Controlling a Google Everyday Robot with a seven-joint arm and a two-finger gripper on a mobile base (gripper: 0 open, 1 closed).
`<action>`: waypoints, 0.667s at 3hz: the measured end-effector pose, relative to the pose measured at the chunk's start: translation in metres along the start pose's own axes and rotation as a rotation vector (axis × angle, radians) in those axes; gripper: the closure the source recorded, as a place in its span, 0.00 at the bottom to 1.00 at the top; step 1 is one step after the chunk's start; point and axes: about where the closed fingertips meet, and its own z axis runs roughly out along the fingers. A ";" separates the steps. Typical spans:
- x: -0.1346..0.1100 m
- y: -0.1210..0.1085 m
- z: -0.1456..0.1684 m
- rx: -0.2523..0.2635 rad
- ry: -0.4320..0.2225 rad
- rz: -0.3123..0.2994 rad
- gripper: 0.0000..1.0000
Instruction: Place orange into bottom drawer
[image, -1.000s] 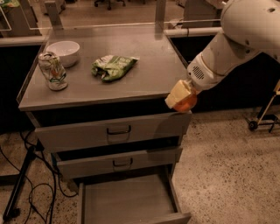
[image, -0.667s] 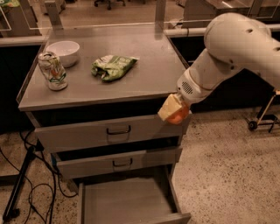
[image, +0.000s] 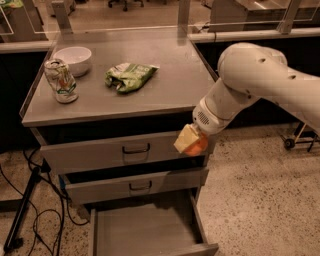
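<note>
My gripper (image: 190, 142) hangs in front of the right end of the top drawer, below the counter edge, with its pale fingers shut on the orange (image: 196, 146). Only part of the orange shows beneath the fingers. The bottom drawer (image: 145, 231) is pulled out at the foot of the cabinet, its flat grey floor bare. The gripper is above the drawer's right rear part, well clear of it.
On the counter (image: 165, 85) stand a white bowl (image: 74, 59), a drinks can (image: 60, 81) and a green snack bag (image: 129, 76). The two upper drawers (image: 125, 150) with black handles stand slightly ajar. Cables (image: 35, 210) lie on the floor at left.
The gripper with the orange has moved left and down, from beside the counter's right edge to in front of the top drawer.
</note>
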 end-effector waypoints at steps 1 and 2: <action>0.014 0.007 0.044 -0.005 0.059 0.026 1.00; 0.022 -0.001 0.094 -0.015 0.090 0.074 1.00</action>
